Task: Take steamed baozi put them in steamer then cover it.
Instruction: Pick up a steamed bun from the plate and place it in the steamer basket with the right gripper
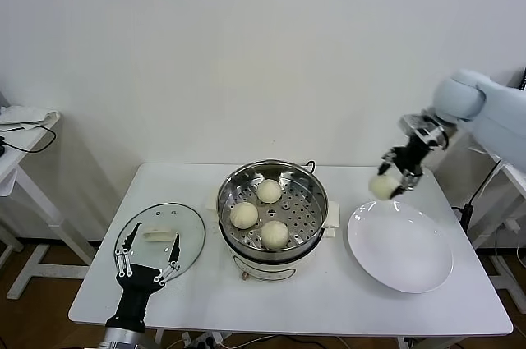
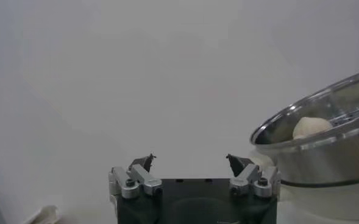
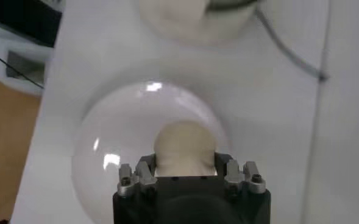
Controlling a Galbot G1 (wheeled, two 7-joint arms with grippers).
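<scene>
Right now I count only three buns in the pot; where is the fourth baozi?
In the head view, the fourth baozi is on the right, held in the right claw above the white plate's far edge.

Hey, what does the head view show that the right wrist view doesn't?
Only the head view shows three steamed baozi inside the steamer, the cover lying on the table, and the open left end effector above it. Only the right wrist view shows the plate directly beneath the gripped bun. Both show the right end effector holding the fourth baozi above the plate.

3 cream baozi [image 1: 261, 213] in the open steel steamer [image 1: 272, 208], 1 baozi [image 1: 382, 186] airborne, glass cover [image 1: 161, 236] flat beside.
</scene>
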